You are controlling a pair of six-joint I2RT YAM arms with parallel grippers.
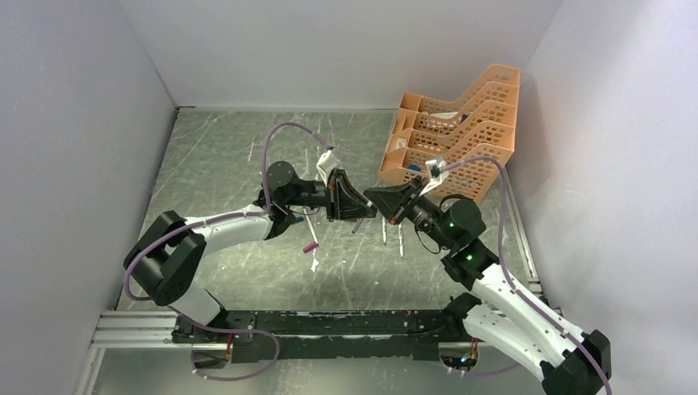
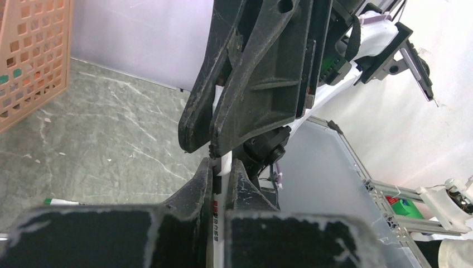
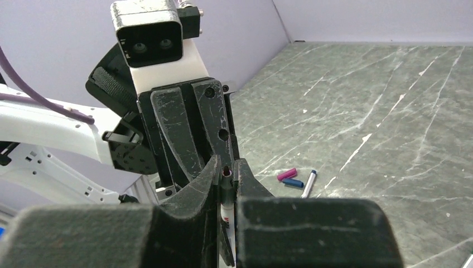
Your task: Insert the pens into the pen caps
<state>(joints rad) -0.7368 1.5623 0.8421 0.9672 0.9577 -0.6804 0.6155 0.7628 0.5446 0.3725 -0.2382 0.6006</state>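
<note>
My two grippers meet fingertip to fingertip above the table's middle. The left gripper [image 1: 369, 211] [image 2: 222, 163] is shut on a white pen [image 2: 222, 192] with red and black print. Its barrel runs on into the right fingers [image 2: 262, 72]. The right gripper [image 1: 370, 194] [image 3: 227, 166] is shut on a white printed barrel with a dark end [image 3: 226, 177] that points at the left fingers [image 3: 184, 128]. Whether both hold one pen I cannot tell. On the table lie a pink pen cap [image 3: 286, 174] [image 1: 309, 246], a blue cap [image 3: 293, 182] and a loose pen [image 3: 308, 183].
Two more pens [image 1: 384, 231] [image 1: 401, 240] lie on the table below the grippers. Another pen [image 2: 64, 202] shows in the left wrist view. An orange mesh tray [image 1: 461, 132] [image 2: 28, 61] stands at the back right. Grey walls close in the sides and back.
</note>
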